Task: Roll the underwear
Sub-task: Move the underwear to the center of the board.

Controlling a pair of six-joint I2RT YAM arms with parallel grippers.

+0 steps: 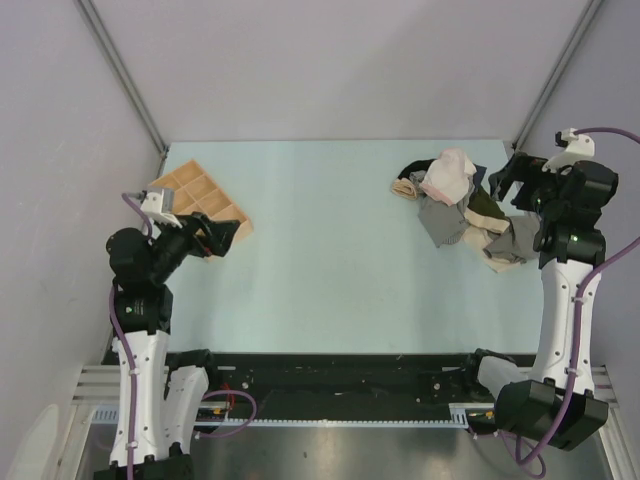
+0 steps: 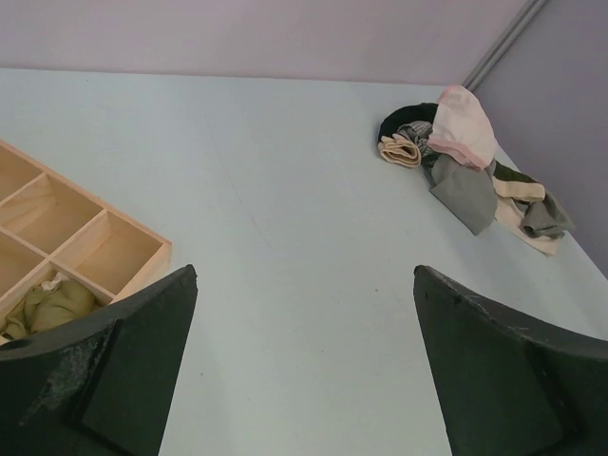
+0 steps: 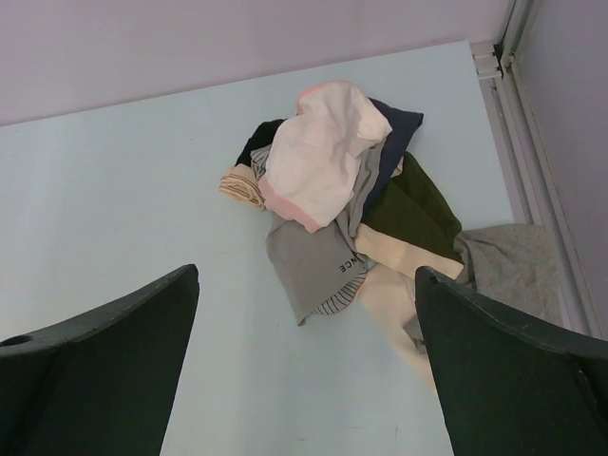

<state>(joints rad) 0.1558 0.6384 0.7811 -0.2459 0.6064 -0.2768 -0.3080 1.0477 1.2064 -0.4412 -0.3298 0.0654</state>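
the underwear (image 2: pixel 464 195), a taupe-grey soft piece, lies in the heap of clothes at the far right corner of the table (image 1: pixel 330 260), its upper part tucked under the pale pink-white garment (image 3: pixel 323 152) and its right edge touching the dark olive garment (image 3: pixel 413 214) and a cream garment (image 3: pixel 389 294) below it. the right gripper (image 3: pixel 306 275) hangs above and just short of the heap with its fingers spread wide and nothing between them. the left gripper (image 2: pixel 304 277) is well apart from it, over the corner of the wooden tray (image 2: pixel 114 252), fingers likewise released and empty. nothing looks begun: the piece is crumpled, not flattened, not pulled free. the main risk, as i judge it, is a pinch that takes more than one layer, since the pink piece overlaps it and would likely drag along or tip the whole heap. a second grey garment (image 3: pixel 513 261) lies near the table's right rail, and it could be mistaken for the target from above; which of the two bears the darker seam is hard to tell here. pulling the cloth sideways towards that rail might send it or its neighbours off the edge. being so soft, it will probably bunch when dragged, so a roll started before it lies flat would come out lopsided and spring loose.
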